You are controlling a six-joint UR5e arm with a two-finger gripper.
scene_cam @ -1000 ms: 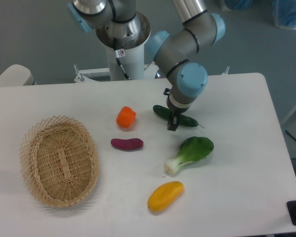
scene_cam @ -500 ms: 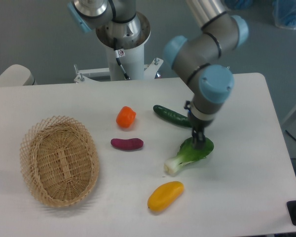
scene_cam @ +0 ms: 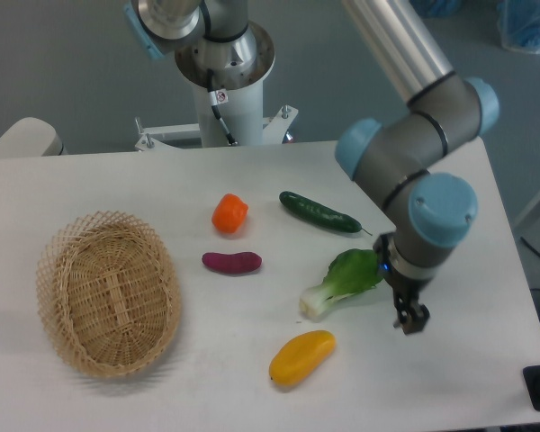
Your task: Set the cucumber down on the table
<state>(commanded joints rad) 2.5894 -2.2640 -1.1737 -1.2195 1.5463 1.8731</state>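
Your cucumber (scene_cam: 319, 212) lies free on the bench (scene_cam: 450, 378); placement looks done. Fingers (scene_cam: 412, 319) hold nothing, opening cannot be told. Next: retract clear.

Grey-blue floor (scene_cam: 63, 63) behind; blue bags (scene_cam: 522, 20) top right corner; white rounded object (scene_cam: 22, 137) far left.
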